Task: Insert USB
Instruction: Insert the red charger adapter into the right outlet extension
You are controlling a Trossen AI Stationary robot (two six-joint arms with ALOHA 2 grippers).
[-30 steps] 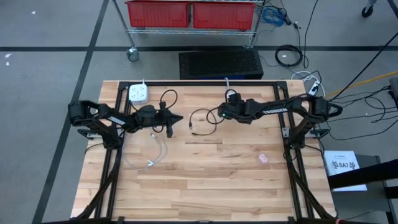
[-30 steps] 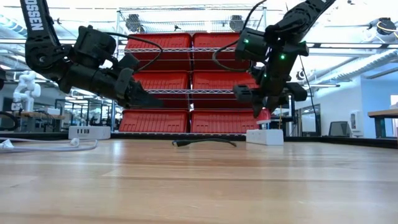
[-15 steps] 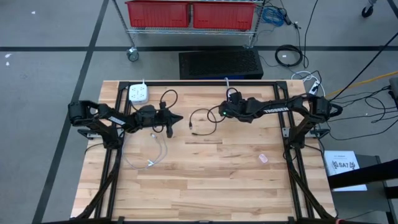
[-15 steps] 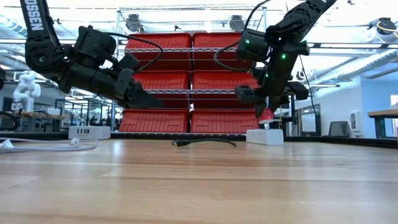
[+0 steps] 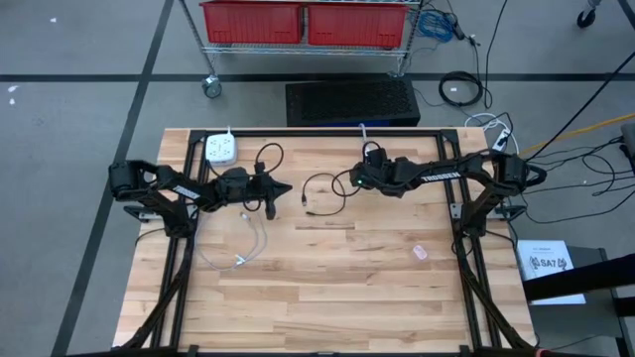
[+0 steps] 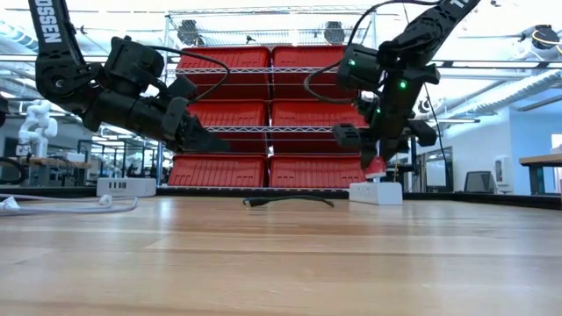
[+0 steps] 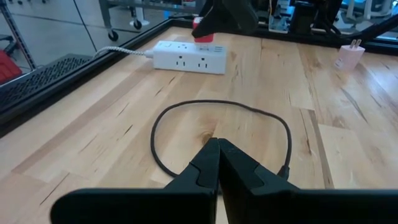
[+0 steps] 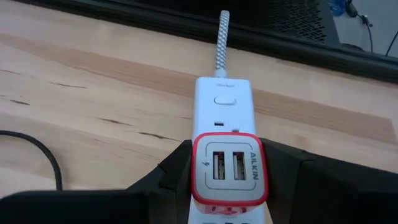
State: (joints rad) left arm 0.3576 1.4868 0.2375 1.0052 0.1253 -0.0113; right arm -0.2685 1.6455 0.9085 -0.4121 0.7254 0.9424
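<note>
My right gripper (image 8: 228,186) is shut on a white USB charger block with a red rim (image 8: 228,167) and holds it right above a white power strip (image 8: 224,102) with a braided cord, at the table's far middle (image 6: 376,192). Whether the block touches the strip, I cannot tell. My left gripper (image 7: 217,149) is shut on nothing and hovers left of centre (image 5: 286,188), to the left of a black USB cable (image 7: 217,106) that lies looped on the table. My right gripper pinches the charger block between its two fingers (image 8: 174,171), one on each of two opposite sides (image 8: 198,168). It comes from above, pointing down. The block's face with two USB ports looks up at the wrist camera, and its lower end (image 6: 376,168) sits just over the strip's top.
A second white multi-socket hub (image 5: 220,149) sits at the far left of the table. A white cable (image 5: 248,243) lies near the left arm, and a small pink adapter (image 5: 420,252) lies right of centre. The near half of the table (image 5: 327,297) is bare wood.
My right gripper has moved down toward the white power strip with the red-rimmed charger, bringing the charger's lower end slightly closer to the strip's top. My left arm has kept still.
</note>
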